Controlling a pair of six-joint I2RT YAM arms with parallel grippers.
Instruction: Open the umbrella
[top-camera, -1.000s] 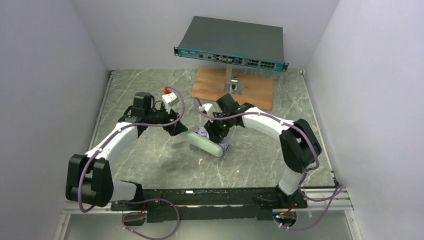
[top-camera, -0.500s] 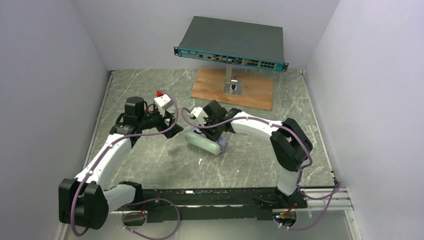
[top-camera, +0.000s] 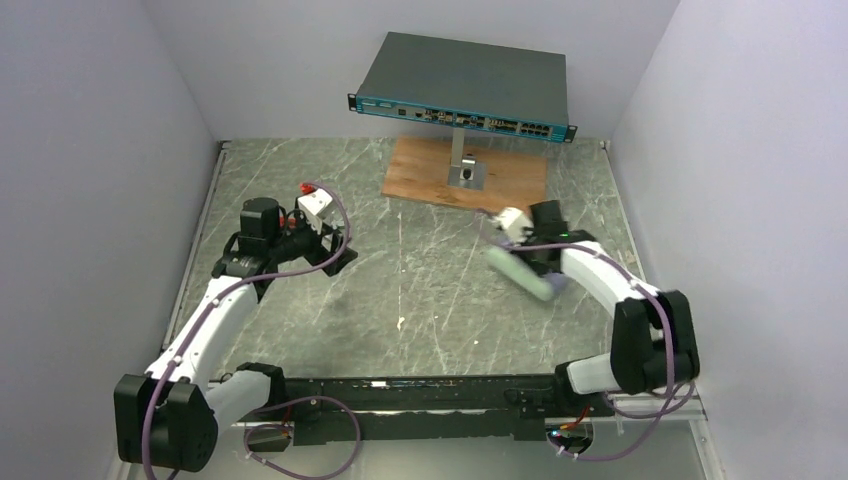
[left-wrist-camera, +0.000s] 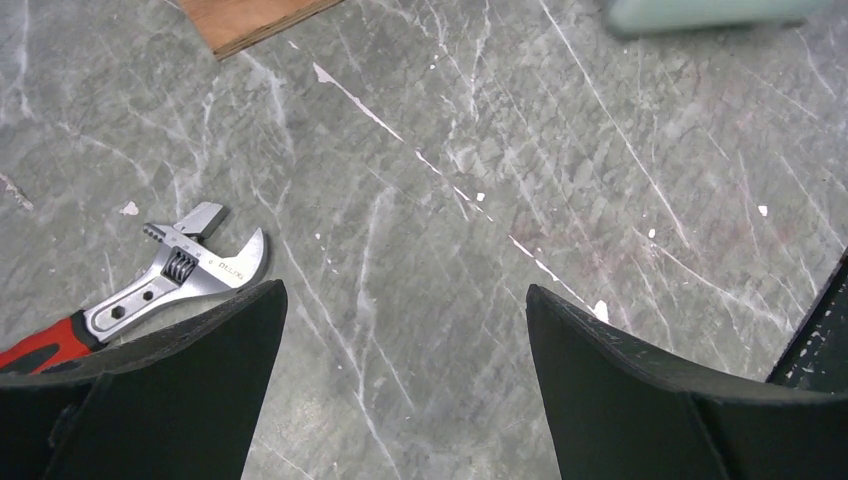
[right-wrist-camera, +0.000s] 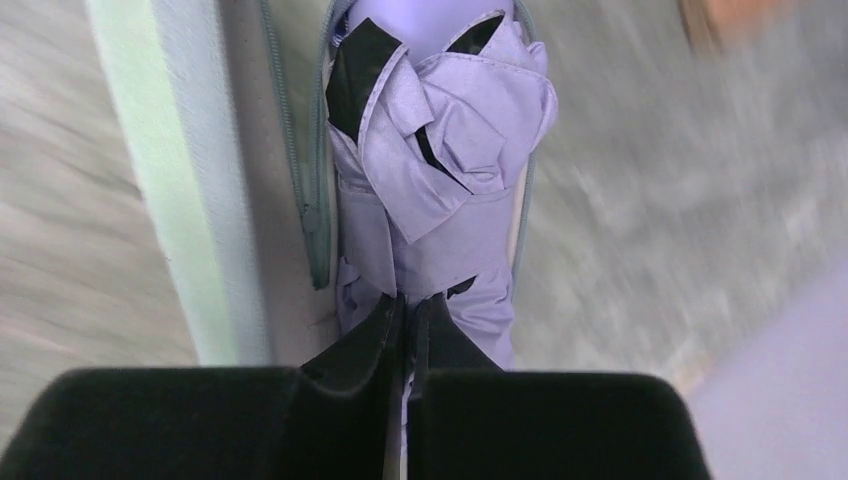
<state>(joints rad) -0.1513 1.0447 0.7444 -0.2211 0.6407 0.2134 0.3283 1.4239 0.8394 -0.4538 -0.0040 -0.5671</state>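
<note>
So, your left gripper (top-camera: 337, 249) hangs spread wide at left-centre of the overhead view (nothing in it). Right of centre, the right gripper (right-wrist-camera: 405, 305) pinches the umbrella (right-wrist-camera: 440, 170), whose long axis runs straight ahead of those fingers, well apart from the left one.

The umbrella (right-wrist-camera: 440, 180) is pale lavender, with black lining showing in small patches between its folds. The case (right-wrist-camera: 170, 200) is mint green, with a grey-green zip (right-wrist-camera: 318, 220). The table (top-camera: 440, 300) is grey-green marble with thin white veins and white flecks. The board (top-camera: 520, 190) is warm brown wood. The wrench (left-wrist-camera: 190, 275) is silver with a red handle. The left arm (top-camera: 215, 318) and right arm (top-camera: 600, 272) are white with black joints and purple cables.
</note>
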